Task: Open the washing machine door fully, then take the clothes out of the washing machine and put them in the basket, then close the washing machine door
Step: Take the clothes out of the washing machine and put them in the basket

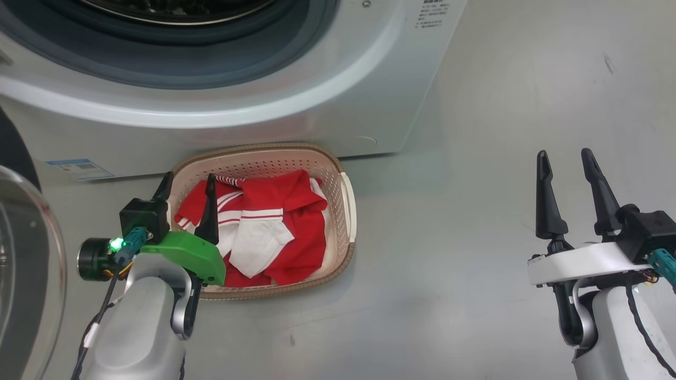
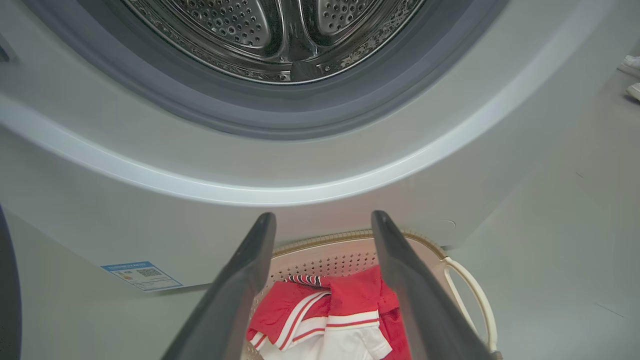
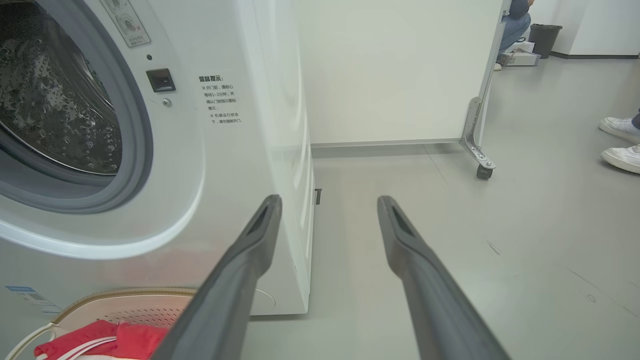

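one white washing machine stands open-mouthed, its washing machine door swung out at far left. the basket sits on the floor just beside its front edge, clothes inside. left gripper hovers over the basket's left rim, fingers released; right gripper, fingers spread and empty, hangs over the floor well apart.

This looks like a robot test lab or open workroom in an office-type building rather than a home laundry. The big white front-loading washing machine, at the left of the right wrist view, stands free on a smooth pale grey scuffed floor. Behind it, at upper middle, a plain white partition panel rides on a metal bracket with a small caster wheel. At the upper right are a dark grey waste bin by a bare white wall and a person in blue jeans, with a pair of white sneakers at the right edge.
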Robot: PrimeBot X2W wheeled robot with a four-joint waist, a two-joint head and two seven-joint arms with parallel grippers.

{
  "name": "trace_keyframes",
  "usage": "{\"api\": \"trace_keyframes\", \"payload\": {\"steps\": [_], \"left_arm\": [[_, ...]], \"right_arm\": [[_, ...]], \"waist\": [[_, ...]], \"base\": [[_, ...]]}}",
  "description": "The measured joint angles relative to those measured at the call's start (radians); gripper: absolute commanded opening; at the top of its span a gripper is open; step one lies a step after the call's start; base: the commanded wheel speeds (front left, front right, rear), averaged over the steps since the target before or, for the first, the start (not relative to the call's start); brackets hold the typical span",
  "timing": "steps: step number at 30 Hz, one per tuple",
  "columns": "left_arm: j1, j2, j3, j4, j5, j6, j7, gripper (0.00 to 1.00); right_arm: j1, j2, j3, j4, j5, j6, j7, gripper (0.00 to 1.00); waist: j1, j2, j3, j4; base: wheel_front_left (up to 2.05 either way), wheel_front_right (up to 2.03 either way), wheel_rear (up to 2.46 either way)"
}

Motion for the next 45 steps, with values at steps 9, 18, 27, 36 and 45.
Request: {"api": "trace_keyframes", "payload": {"steps": [9, 18, 27, 36, 45], "left_arm": [[0.071, 0.003, 0.034, -0.190, 0.038, 0.027, 0.000, 1.00], [0.166, 0.016, 0.042, -0.285, 0.066, 0.040, 0.000, 1.00], [0.280, 0.031, 0.042, -0.357, 0.086, 0.053, 0.000, 1.00], [0.373, 0.045, 0.047, -0.403, 0.094, 0.066, 0.000, 1.00], [0.427, 0.059, 0.049, -0.465, 0.114, 0.073, 0.005, 1.00]], "right_arm": [[0.047, -0.016, -0.011, 0.014, -0.012, 0.000, 0.000, 1.00], [0.091, -0.017, -0.002, 0.026, -0.018, 0.001, 0.000, 1.00], [0.138, -0.016, -0.001, 0.028, -0.019, 0.000, 0.000, 1.00], [0.178, -0.016, -0.001, 0.028, -0.019, -0.001, 0.000, 1.00], [0.198, -0.016, 0.003, 0.011, -0.020, -0.002, 0.000, 1.00]], "waist": [[0.0000, 0.0000, -0.095, 0.043], [0.0000, 0.0000, -0.174, 0.063], [0.0000, 0.0000, -0.243, 0.063], [0.0000, 0.0000, -0.298, 0.063], [0.0000, 0.0000, -0.322, 0.060]], "base": [[0.00, 0.00, 0.00], [0.00, 0.00, 0.00], [0.00, 0.00, 0.00], [0.00, 0.00, 0.00], [0.00, 0.00, 0.00]]}}
